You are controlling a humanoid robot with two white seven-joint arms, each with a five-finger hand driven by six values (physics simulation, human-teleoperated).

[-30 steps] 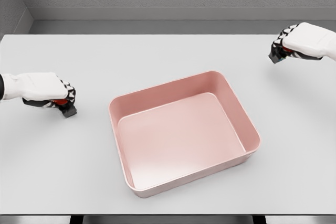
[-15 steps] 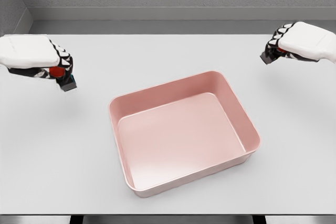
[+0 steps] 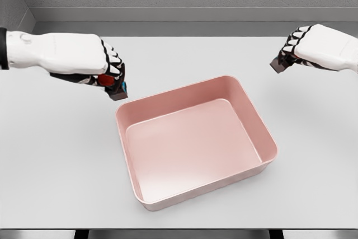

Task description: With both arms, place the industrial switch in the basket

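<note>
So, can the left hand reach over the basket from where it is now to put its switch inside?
Probably yes. The left hand holds its switch just beside the pink basket's far left corner, and nothing stands between them. The basket looks empty inside.

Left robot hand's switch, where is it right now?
Head view: the switch is clamped in the left robot hand, above the table just off the pink basket's far-left corner, not over its opening.

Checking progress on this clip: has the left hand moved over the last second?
Yes. The left hand, shut on a switch, has moved up and rightward to the far left corner of the pink basket, which stayed put.
</note>
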